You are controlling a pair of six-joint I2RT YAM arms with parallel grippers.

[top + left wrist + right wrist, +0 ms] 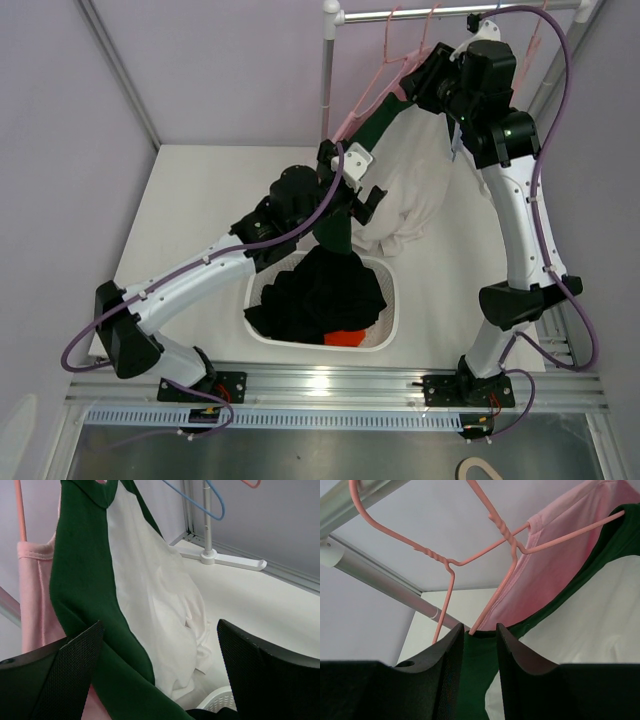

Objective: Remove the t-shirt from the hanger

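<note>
The t-shirt (412,185), white with green sleeves and collar, hangs from a pink wire hanger (385,68) on the rack's rail. My right gripper (405,88) is up at the hanger. In the right wrist view it (479,636) is part open around the green shoulder cloth (480,680), with the pink hanger's (506,530) wire end right at the fingertips. My left gripper (352,190) is open lower down at the shirt's side. In the left wrist view it (160,626) stands wide open, and a green sleeve (85,590) and the white body (155,595) run between its fingers without being pinched.
A pink shirt (555,565) hangs behind the t-shirt on a second pink hanger. A blue hanger (200,504) is on the rail. The rack's pole (329,70) and foot (225,560) stand at the back. A white basket (392,292) of dark clothes sits below the left gripper.
</note>
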